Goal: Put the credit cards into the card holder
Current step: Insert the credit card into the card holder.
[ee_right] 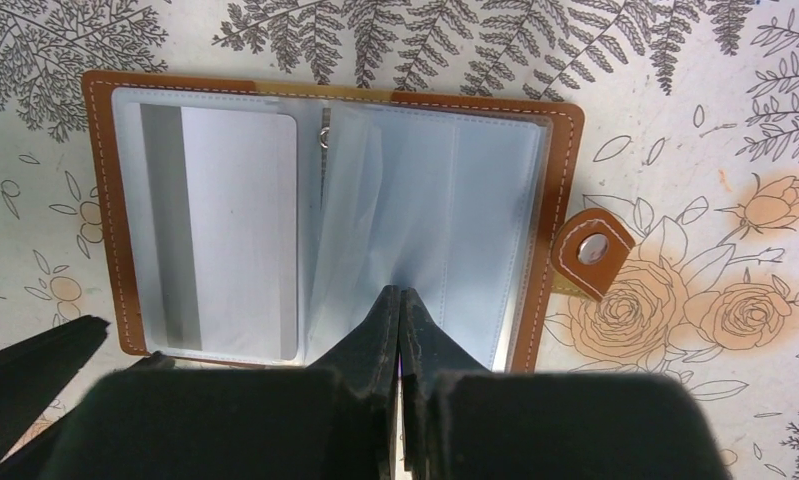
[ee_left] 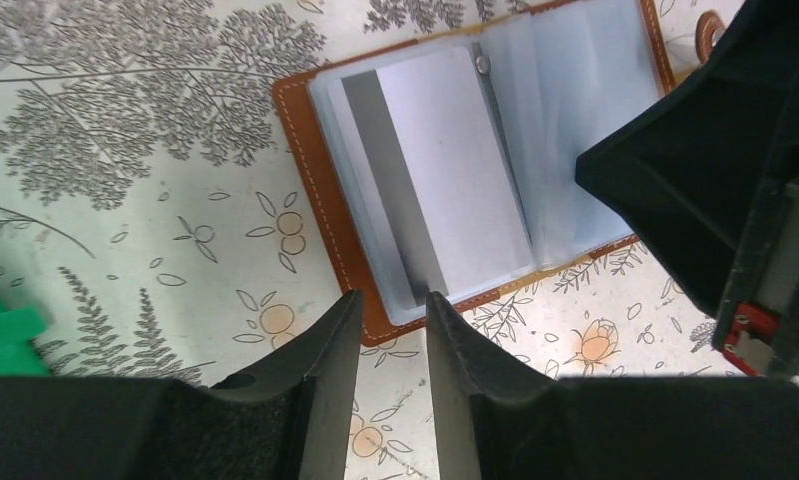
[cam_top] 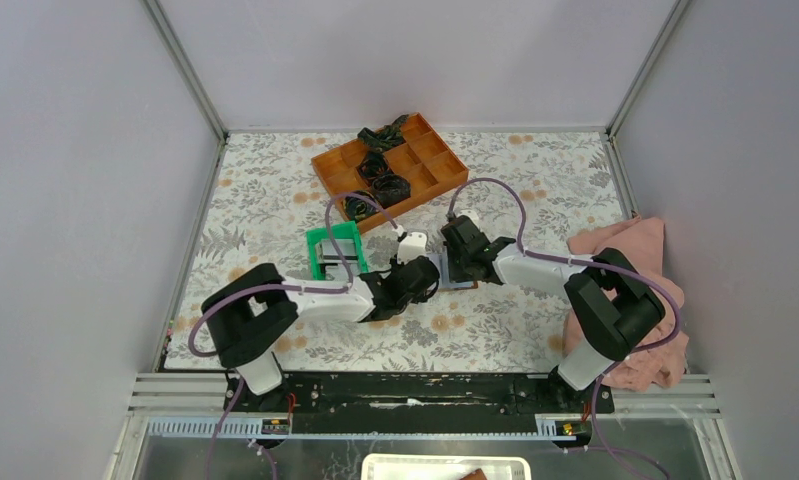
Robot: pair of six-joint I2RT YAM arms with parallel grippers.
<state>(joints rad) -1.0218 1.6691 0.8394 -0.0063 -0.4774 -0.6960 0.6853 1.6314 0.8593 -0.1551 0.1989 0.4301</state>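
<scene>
Pinching card holder (ee_right: 105,200) sleeve, right gripper (ee_right: 400,300); left gripper (ee_left: 390,310) narrowly parted; overhead hides both.

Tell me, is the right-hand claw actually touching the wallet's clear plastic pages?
Touching. The right wrist view shows it: the right gripper is shut, its tip meeting a clear sleeve of the card holder, and the sleeve's creases converge there.

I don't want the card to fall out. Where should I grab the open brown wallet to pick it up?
Probably the snap tab, coming from that side. The card holder lies open and flat, so its edges hug the table, but the tab sticks out past the edge, far from the card.
</scene>
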